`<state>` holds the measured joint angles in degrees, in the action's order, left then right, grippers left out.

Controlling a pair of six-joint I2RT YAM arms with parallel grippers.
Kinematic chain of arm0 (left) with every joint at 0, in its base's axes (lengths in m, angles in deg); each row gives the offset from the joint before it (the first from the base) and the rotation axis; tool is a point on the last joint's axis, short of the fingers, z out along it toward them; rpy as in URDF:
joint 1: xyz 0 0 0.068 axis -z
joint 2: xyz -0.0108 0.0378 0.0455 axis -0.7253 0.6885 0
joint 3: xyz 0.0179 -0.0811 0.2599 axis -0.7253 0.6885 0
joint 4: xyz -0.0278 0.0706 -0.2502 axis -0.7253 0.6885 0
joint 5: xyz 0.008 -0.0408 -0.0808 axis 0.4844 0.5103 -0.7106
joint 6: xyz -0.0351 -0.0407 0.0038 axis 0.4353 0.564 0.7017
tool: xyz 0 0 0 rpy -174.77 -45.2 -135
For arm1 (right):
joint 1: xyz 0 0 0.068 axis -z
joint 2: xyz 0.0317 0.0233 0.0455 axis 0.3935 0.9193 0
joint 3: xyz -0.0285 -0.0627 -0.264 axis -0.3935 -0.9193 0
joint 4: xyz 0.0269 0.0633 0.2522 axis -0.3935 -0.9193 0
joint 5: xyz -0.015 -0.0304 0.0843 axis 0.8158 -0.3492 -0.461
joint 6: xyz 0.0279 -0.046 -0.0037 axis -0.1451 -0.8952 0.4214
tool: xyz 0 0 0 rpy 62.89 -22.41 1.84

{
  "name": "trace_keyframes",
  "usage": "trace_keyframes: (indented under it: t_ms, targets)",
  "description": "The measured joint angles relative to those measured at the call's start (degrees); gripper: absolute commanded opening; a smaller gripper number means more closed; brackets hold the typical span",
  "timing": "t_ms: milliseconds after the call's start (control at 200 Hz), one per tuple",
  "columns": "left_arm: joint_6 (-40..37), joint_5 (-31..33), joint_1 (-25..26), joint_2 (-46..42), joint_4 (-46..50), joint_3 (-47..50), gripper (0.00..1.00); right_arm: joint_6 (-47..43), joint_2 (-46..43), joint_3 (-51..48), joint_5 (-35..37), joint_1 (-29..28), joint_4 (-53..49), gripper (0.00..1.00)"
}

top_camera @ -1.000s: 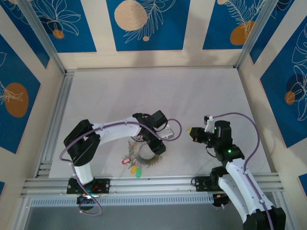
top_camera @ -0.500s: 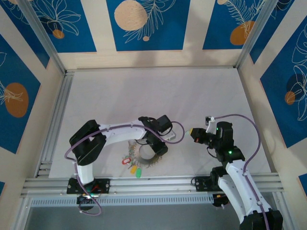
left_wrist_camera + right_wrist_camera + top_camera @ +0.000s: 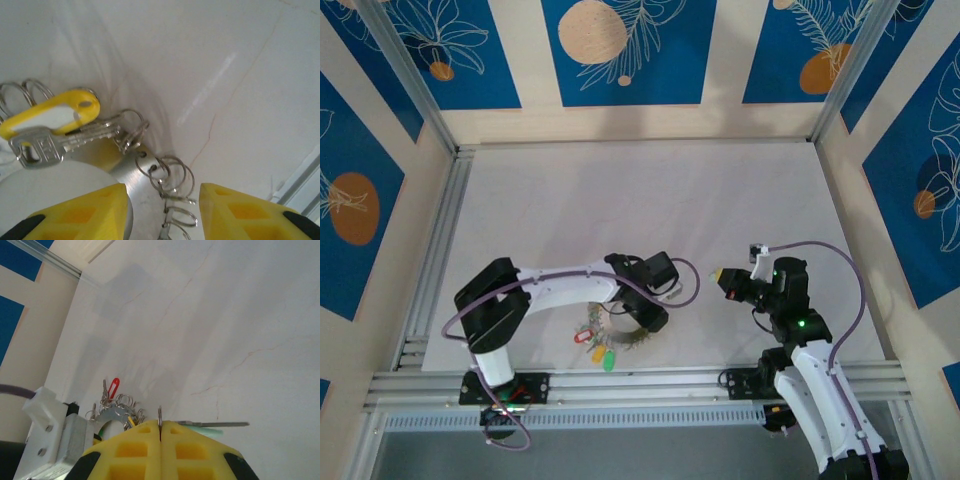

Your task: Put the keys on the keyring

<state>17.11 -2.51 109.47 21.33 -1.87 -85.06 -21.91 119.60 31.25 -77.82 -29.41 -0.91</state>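
Note:
The keyring (image 3: 618,328) is a flat grey metal ring lying near the table's front edge, with red (image 3: 587,337), yellow and green key tags fanned at its lower left. My left gripper (image 3: 646,312) sits low over its right side. In the left wrist view the yellow fingers (image 3: 85,210) stand apart, with the keyring's rim (image 3: 131,172) and small split rings (image 3: 172,175) between them; a silver-headed key lies beyond, beside a yellow tag. My right gripper (image 3: 723,277) hovers to the right, shut on the split ring (image 3: 160,415) of a pale mint key (image 3: 215,425).
Aluminium rails (image 3: 640,385) run along the table's front edge, close below the keyring. A second rail (image 3: 438,250) lines the left side. Blue patterned walls enclose the table. Open white tabletop (image 3: 650,200) stretches behind both grippers.
My left gripper has sunk slightly toward the keyring's right side and its jaws have narrowed. The right gripper has hardly moved and still holds the mint key.

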Motion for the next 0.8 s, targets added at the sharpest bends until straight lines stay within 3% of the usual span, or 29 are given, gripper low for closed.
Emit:
trace_keyframes:
  t_ms: [800]
  targets:
    - [6.4, 3.3, 2.9, -12.4, 3.6, 12.2, 0.34, 0.0, -0.9, 0.0, -0.8, 0.3, -2.5, 0.00]
